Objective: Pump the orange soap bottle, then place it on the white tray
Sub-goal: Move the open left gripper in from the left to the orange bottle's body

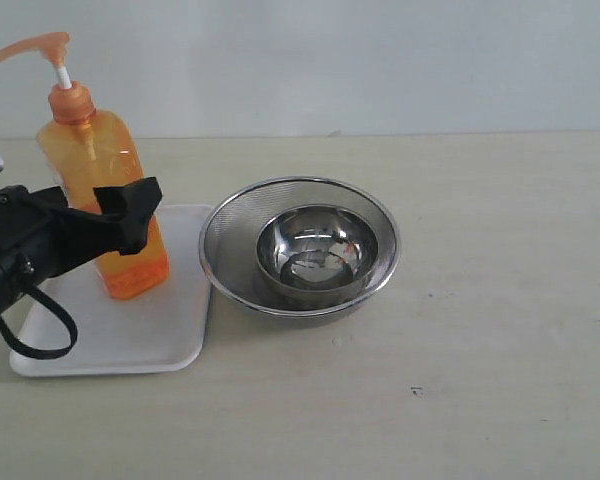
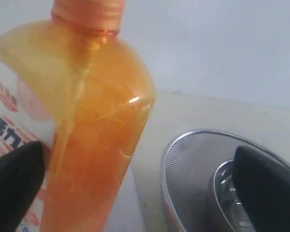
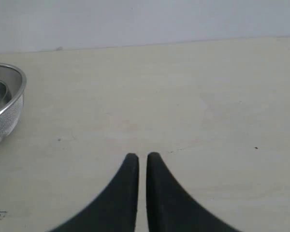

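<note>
The orange soap bottle [image 1: 92, 160] stands upright on the white tray [image 1: 170, 330], toward the tray's 12 o'clock edge, with its pump head [image 1: 35, 47] pointing to 9 o'clock. It looks mostly full, so I judge it fairly heavy for its width. It is also tall over a narrow base, so a sideways knock could tip it. The smooth plastic wall is probably slick and gives a little under pressure. The safest hold is across the broad faces at mid-body, about label height, not on the thin white stem or the nozzle.

The left gripper [image 2: 135, 174] straddles that mid-body with its jaws spread wide and grips nothing. One of its fingers [image 2: 14, 188] sits just beside the label, and the other is well apart on the strainer's side. With the bottle on the tray and let go, placing looks done.

At 3 o'clock from the bottle, just beside the tray's edge, is the metal strainer [image 1: 225, 250], with the steel bowl [image 1: 317, 255] nested inside it. The right gripper [image 3: 142, 162] is pinched closed on nothing above the bare table [image 1: 480, 300], the strainer at its 10 o'clock.
</note>
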Motion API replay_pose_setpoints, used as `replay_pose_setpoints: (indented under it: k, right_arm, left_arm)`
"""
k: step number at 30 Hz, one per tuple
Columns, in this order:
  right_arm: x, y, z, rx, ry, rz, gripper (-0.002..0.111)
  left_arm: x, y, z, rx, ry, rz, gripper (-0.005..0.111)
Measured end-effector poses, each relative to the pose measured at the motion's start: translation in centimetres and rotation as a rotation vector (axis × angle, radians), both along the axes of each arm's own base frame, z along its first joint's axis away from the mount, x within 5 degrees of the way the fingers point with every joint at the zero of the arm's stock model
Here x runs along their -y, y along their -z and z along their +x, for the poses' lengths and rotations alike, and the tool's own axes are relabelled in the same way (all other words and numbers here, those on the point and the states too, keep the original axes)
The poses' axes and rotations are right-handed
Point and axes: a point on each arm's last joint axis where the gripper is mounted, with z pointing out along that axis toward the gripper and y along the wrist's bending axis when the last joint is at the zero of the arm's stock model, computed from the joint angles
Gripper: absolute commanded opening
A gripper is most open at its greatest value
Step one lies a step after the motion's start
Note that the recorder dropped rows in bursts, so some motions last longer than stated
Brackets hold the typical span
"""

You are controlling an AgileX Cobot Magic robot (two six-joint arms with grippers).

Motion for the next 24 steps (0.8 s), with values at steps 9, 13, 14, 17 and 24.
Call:
replay_pose_setpoints:
  k: [9,13,14,17,24]
  right_arm:
    - [0.0,0.0,0.0,0.0,0.0,0.0,0.003]
    - [0.0,0.0,0.0,0.0,0.0,0.0,0.003]
    - [0.0,0.0,0.0,0.0,0.0,0.0,0.003]
    - [0.0,0.0,0.0,0.0,0.0,0.0,0.003]
    - [0.0,0.0,0.0,0.0,0.0,0.0,0.003]
  left_arm:
    - [0.8,0.6,1.8,-0.01,-0.002,0.012,0.109]
    - [0.8,1.3,2.1,-0.033,-0.016,0.025,0.109]
    - [0.7,1.4,2.1,-0.034,-0.023,0.032,0.109]
    - [0.4,1.6,2.2,-0.032,-0.056,0.057,0.109]
    - [-0.1,1.2,2.4,0.02,-0.096,0.139,0.109]
